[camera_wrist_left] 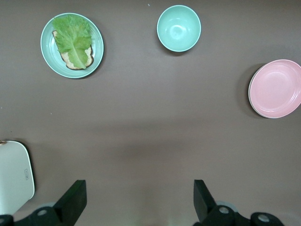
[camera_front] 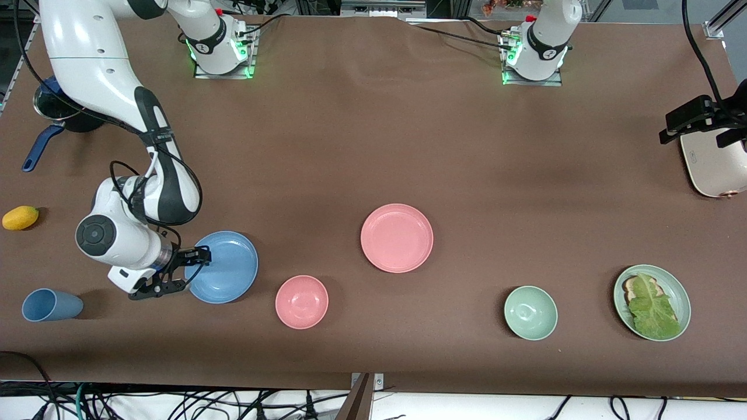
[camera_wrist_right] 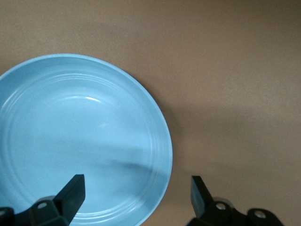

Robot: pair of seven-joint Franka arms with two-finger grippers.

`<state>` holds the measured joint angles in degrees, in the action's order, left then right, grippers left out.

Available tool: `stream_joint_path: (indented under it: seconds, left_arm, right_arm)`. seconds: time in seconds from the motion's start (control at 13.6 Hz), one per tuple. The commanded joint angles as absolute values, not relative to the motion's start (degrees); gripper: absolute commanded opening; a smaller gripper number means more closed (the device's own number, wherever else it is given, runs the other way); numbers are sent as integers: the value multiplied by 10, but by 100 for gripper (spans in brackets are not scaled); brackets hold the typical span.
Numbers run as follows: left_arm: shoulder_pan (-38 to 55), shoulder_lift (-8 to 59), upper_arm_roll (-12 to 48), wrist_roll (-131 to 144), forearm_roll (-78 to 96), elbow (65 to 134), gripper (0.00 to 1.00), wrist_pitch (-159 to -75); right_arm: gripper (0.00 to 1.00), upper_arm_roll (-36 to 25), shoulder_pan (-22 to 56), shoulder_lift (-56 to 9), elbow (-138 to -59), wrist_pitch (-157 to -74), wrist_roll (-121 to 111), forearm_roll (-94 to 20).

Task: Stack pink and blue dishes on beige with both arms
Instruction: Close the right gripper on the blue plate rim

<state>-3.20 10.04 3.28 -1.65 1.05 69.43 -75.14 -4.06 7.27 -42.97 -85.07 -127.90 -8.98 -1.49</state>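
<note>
The light blue plate (camera_front: pixel 224 268) (camera_wrist_right: pixel 80 136) lies on the brown table toward the right arm's end. My right gripper (camera_front: pixel 187 271) (camera_wrist_right: pixel 136 186) is open and low at the plate's rim, one finger over the plate and the other over bare table. At the table's middle lies the pink plate (camera_front: pixel 397 237) (camera_wrist_left: pixel 275 88), with no gripper near it. My left gripper (camera_front: pixel 677 125) (camera_wrist_left: pixel 138 188) hangs open and empty, high over the left arm's end of the table beside the toaster. The beige plate is out of view.
A pink bowl (camera_front: pixel 302 301), a green bowl (camera_front: pixel 530 312) and a green plate with lettuce on toast (camera_front: pixel 652 301) sit near the front camera. A blue cup (camera_front: pixel 51 305), a yellow fruit (camera_front: pixel 20 217) and a dark pot (camera_front: pixel 55 111) lie at the right arm's end. A cream toaster (camera_front: pixel 715 163) stands at the left arm's end.
</note>
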Motion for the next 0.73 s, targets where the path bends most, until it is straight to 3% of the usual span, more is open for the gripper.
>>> stream_joint_path:
  seconds: [0.0, 0.15, 0.66]
  left_arm:
    - [-29, 91, 33, -11, 19, 699, 100, -744]
    - [-26, 93, 33, -11, 14, 699, 100, -744]
    - [-28, 105, 32, -13, 12, 700, 100, -744]
  right_arm:
    - [99, -40, 66, -441, -849, -1296, -89, -22]
    - [99, -40, 61, -446, -850, -1299, -91, -22]
    - [80, -40, 62, -447, -854, -1298, -86, -22]
